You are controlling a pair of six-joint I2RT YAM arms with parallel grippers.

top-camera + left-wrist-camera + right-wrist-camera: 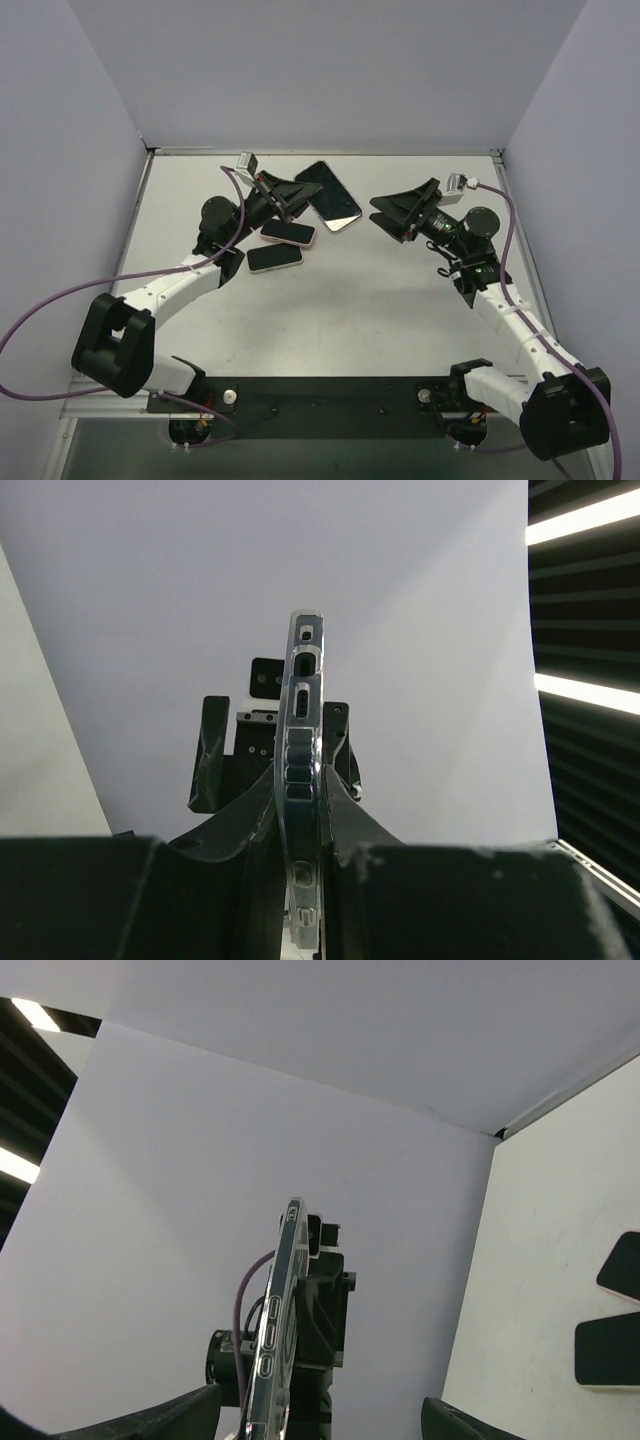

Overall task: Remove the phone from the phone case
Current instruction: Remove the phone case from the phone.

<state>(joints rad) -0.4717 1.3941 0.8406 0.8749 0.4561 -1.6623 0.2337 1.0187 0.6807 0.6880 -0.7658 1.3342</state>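
Edgewise between the fingers of my left gripper (297, 200) sits the phone (328, 195), clamped at its near end over the far middle of the table (400, 300), dark screen facing up toward the overhead camera. My left wrist camera looks straight along the clear phone case (303, 780), its rim with button cutouts pinched between both pads. My right gripper (386, 218) faces the phone from the right, jaws spread wide and holding nothing, clearly apart from it. Its wrist view shows the case edge-on beyond the parted fingers (170, 1415). Two small dark slabs (288, 233) (274, 258) with pale pink rims lie flat on the table, just beside my left gripper.
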